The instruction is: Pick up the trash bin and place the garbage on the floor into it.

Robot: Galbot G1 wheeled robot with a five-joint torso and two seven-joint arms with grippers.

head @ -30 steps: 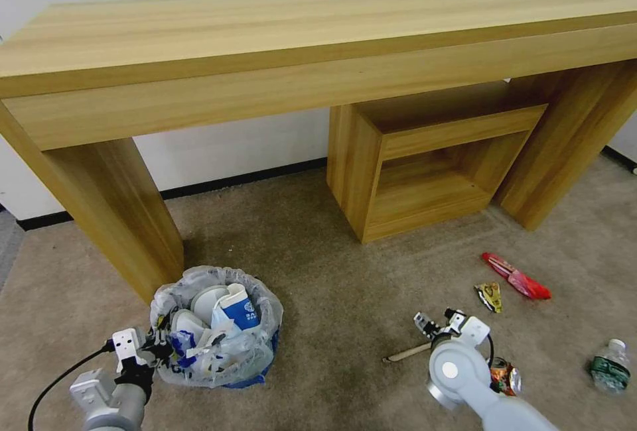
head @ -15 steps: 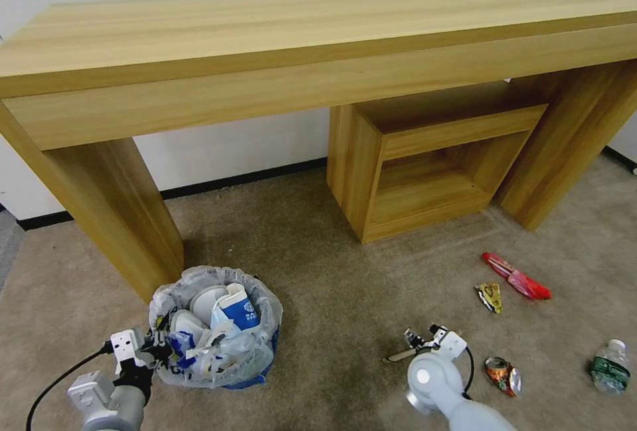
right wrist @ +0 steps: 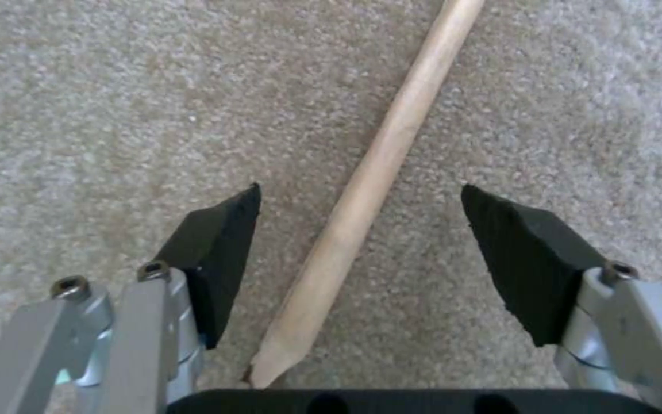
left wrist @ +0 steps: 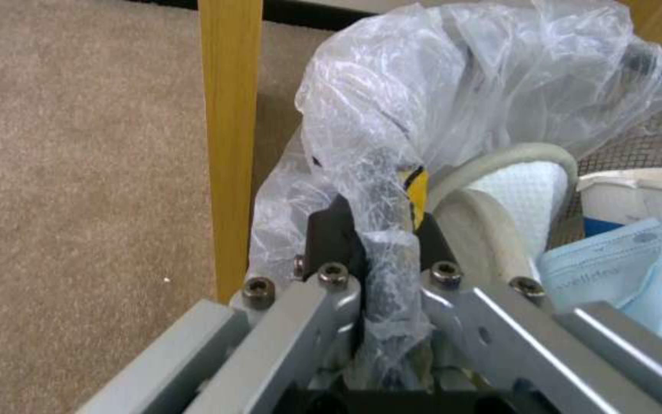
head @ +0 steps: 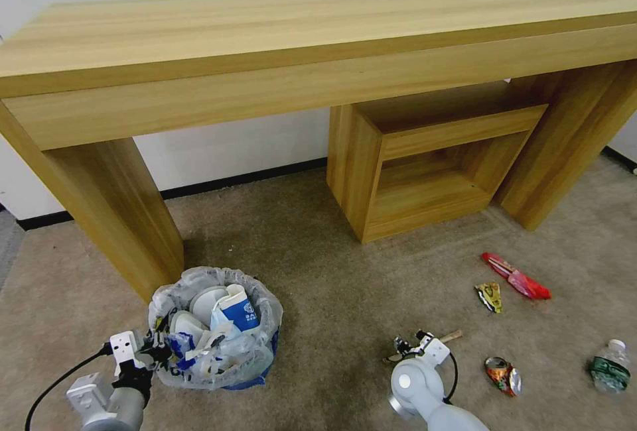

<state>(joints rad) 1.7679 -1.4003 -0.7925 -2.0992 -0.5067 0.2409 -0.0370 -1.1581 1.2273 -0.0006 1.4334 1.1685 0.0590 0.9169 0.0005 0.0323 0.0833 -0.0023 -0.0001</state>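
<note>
The blue trash bin, lined with a translucent bag, stands on the beige floor and holds white slippers and a blue-white cup. My left gripper is shut on the bin's bag-covered rim. My right gripper hovers open just over the carpet. The wooden stick lies between its black pads, touching neither. The stick's far end shows past the wrist. To the right lie a crushed can, a yellow wrapper, a red wrapper and a plastic bottle.
A long wooden table spans the back. Its left leg stands right behind the bin. An open wooden cubby sits under the table on the right, beside the right leg. Open carpet lies between bin and stick.
My right gripper has moved left and nearer to me, from beside the crushed can to over the stick's near end. The can now shows in full. The left gripper and bin have stayed put.
</note>
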